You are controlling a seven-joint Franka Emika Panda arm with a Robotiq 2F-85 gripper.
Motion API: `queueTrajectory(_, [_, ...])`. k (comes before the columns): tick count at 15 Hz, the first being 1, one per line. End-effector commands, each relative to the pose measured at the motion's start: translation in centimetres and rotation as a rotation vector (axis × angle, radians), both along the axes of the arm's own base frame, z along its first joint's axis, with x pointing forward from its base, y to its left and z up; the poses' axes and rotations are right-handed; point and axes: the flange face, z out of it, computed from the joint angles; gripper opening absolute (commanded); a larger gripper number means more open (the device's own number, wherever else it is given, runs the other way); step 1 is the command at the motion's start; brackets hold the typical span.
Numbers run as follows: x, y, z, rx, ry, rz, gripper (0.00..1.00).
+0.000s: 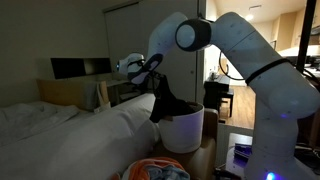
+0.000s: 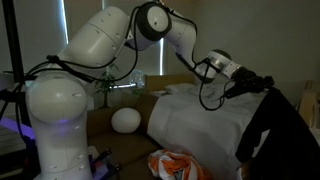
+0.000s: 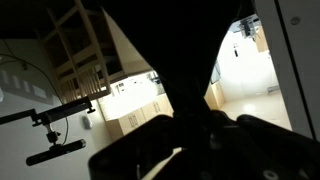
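My gripper [image 1: 155, 72] is shut on the top of a black garment [image 1: 165, 106], which hangs straight down from it. The cloth's lower end is draped over the rim of a white basket [image 1: 186, 130] that stands beside the bed. From the opposite side, an exterior view has the gripper [image 2: 262, 84] at the right with the black garment [image 2: 276, 132] draped below it. In the wrist view the dark cloth [image 3: 160, 50] runs from the top of the picture into the jaws of the gripper [image 3: 195, 125]; the fingertips are lost in shadow.
A bed with white bedding [image 1: 70, 135] fills the left. An orange and white cloth item [image 2: 176, 165] lies low in front. A white ball [image 2: 125, 120] sits by the bed. A wooden chair [image 1: 216, 97] and a monitor [image 1: 80, 67] stand behind.
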Motion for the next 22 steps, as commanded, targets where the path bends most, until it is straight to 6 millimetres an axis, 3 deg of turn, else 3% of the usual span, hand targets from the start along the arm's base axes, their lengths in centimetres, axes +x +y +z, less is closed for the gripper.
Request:
queueTrajectory(1, [-3.2,-2.9,4.3,0.057,-0.058,-0.096,0.05])
queueTrajectory(6, [-5.3,-7.4,6.9,0.106,-0.104,-0.2,0.05])
queueTrajectory(15, [-9.0,-16.3,7.4,0.216,-0.124,-0.363,0.05])
queueTrajectory(19, [-9.4,-18.6,6.5,0.256,-0.107,-0.401,0.05])
queueTrajectory(22, [-8.7,-19.6,3.9,0.296,-0.061,-0.406,0.05])
